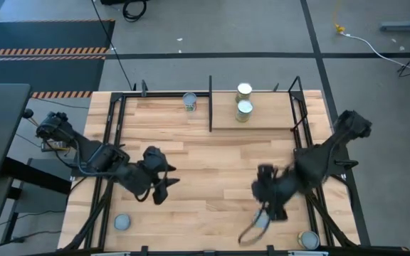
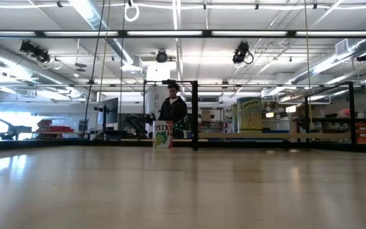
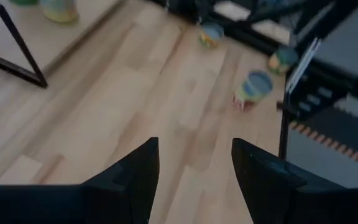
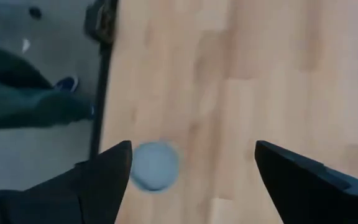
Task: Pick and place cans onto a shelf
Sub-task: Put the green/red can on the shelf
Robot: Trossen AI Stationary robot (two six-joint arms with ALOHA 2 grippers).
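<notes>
Right gripper (image 1: 256, 229) high over table's near edge, fingers (image 4: 98, 180) spread wide, holding nothing; blurred can (image 4: 154, 165) on planks well below the fingers, not touching. Left gripper (image 1: 164, 186) over table's left-centre, fingers (image 3: 135, 177) partly apart, empty. Two cans (image 1: 244, 99) upright on shelf (image 1: 262, 117) at far edge. One can (image 1: 190, 102) on table left of shelf upright. Another can (image 1: 122, 222) at near-left corner, another (image 1: 308, 240) at near-right corner. Person (image 2: 173, 114) stands in room beyond table.
</notes>
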